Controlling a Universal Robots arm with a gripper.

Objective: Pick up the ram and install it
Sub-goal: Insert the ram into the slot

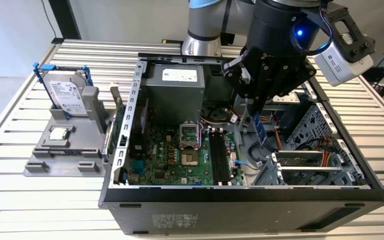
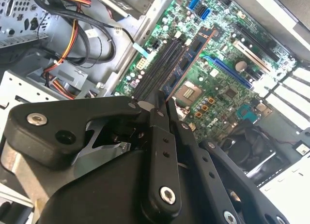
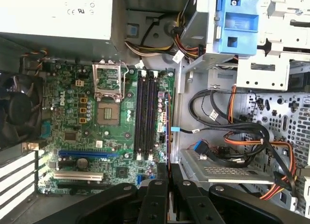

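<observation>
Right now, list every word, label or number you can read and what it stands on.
Nothing reads clearly.
Power supply label: too small to read.
Hard drive label: blurred.
Motherboard print: too small to read.
Case sticker: blurred.

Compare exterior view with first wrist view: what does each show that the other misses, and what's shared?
Exterior, not first wrist: hard drive upright on a grey stand outside the case, the arm, the slatted table. First wrist, not exterior: fan, blue bracket. Shared: motherboard, empty slots, and the tool shut on the ram, which is inside the case, beside the slots, not yet in one.
</observation>
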